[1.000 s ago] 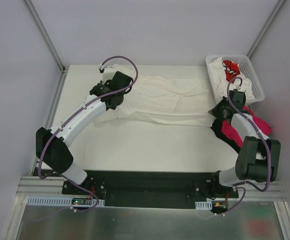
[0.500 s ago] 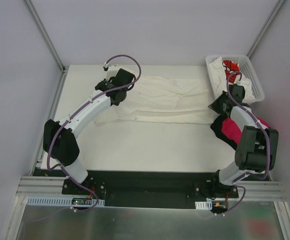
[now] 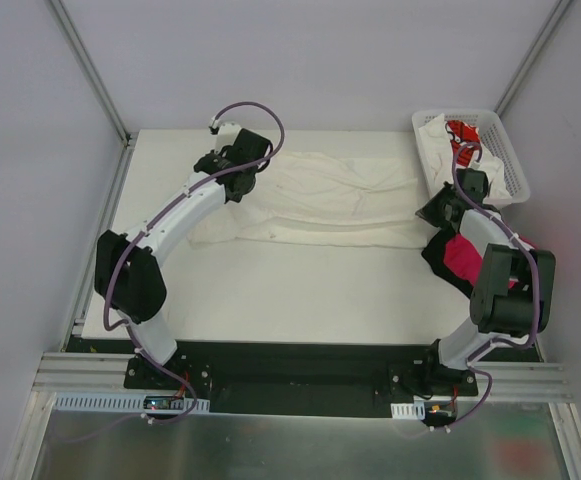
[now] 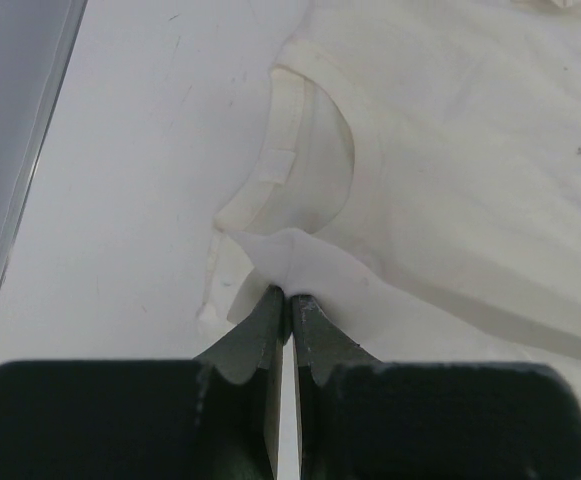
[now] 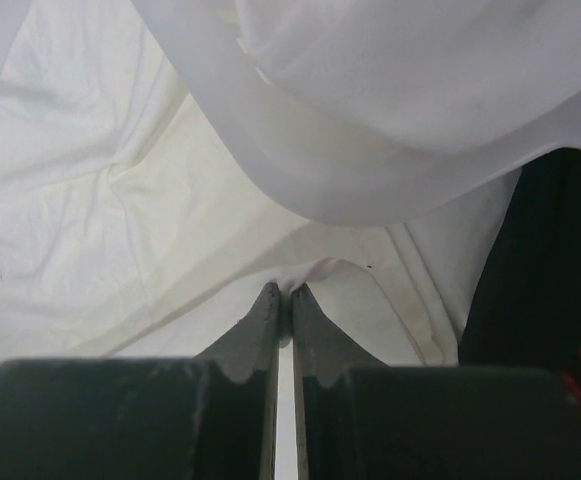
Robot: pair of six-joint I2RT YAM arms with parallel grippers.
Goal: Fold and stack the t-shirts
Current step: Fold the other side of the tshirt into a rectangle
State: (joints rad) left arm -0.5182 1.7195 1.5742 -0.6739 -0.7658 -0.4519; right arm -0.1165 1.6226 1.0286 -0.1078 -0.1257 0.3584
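Folding the cream t-shirt (image 3: 330,195) spread on the table's (image 3: 270,290) far side, left gripper (image 4: 290,296) clamps cloth beside the collar (image 4: 282,140), right gripper (image 5: 291,291) clamps the opposite end; next move likely calls for carrying both edges across together.

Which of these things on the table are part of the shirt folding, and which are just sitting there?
Part of the job:
cream t-shirt, pinched by left tool and right tool

Just sitting there:
red-print shirt
magenta shirt
black shirt
white lattice basket
table
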